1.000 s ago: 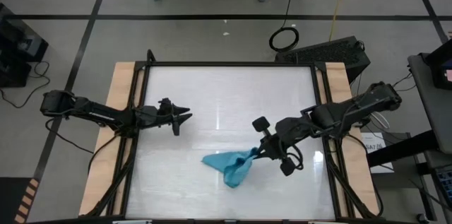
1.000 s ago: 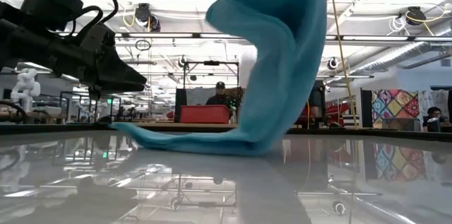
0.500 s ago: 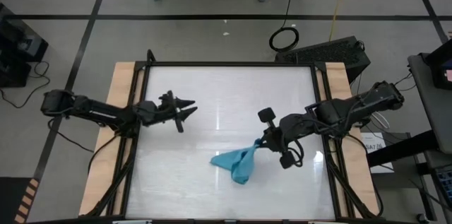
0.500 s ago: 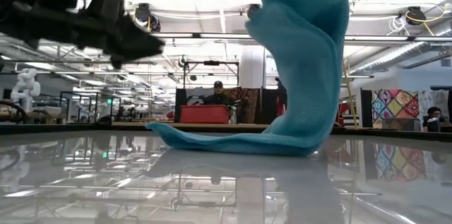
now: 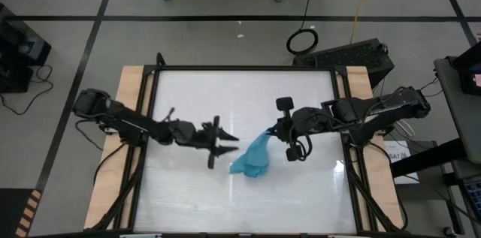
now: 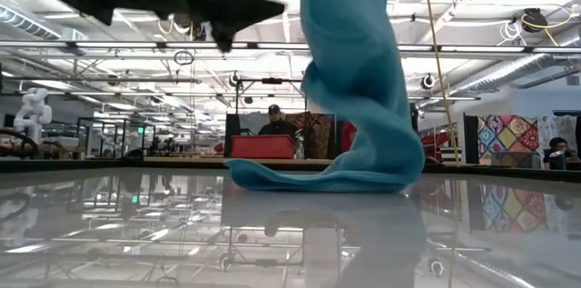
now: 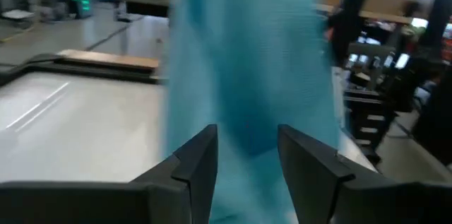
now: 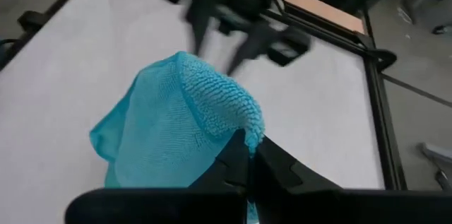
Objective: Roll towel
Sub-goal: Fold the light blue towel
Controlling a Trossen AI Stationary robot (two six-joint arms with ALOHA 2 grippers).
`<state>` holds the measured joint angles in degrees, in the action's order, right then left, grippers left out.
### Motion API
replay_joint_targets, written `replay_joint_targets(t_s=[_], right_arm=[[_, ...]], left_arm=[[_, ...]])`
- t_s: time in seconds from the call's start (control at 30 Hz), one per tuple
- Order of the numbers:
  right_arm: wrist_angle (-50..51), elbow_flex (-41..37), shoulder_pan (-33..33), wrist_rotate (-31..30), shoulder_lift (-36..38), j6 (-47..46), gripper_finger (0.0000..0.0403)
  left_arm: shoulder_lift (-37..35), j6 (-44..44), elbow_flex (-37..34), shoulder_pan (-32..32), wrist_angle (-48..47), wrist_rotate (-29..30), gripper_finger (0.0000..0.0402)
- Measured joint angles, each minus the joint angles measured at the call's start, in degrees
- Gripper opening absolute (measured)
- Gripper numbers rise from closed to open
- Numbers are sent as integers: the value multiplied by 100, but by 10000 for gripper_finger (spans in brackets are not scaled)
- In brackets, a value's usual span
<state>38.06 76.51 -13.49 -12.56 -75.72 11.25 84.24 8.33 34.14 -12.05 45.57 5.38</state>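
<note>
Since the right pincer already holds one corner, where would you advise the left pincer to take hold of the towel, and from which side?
The towel hangs from the right pincer, its lower end trailing on the table. The open left pincer should probably take the hanging fold low down, from its own side, where the cloth faces its open fingers.

The table (image 5: 188,88) fills the middle of the high view. The towel (image 5: 252,157) sits right of centre in the lower half, its bottom on the table and its upper end pinched in the right gripper (image 5: 272,131), just right of and above it. The left gripper (image 5: 229,148) is just left of the towel, fingers parted and pointing at it, not touching. In the low view the towel (image 6: 359,79) rises at centre, with the left gripper (image 6: 259,2) at upper left.
</note>
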Motion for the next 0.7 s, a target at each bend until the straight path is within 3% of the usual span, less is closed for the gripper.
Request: replay_joint_targets(t_s=[0.3, 0.53, 0.7], right_arm=[[253, 0, 80, -571, 0, -29, 0], [279, 2, 78, -581, 0, 2, 0], [273, 2, 78, -585, 0, 32, 0]], left_arm=[[625, 34, 624, -660, -13, 879, 153], [816, 544, 655, -1036, -482, 2258, 153], [1105, 1003, 652, -1215, -586, 2643, 153]])
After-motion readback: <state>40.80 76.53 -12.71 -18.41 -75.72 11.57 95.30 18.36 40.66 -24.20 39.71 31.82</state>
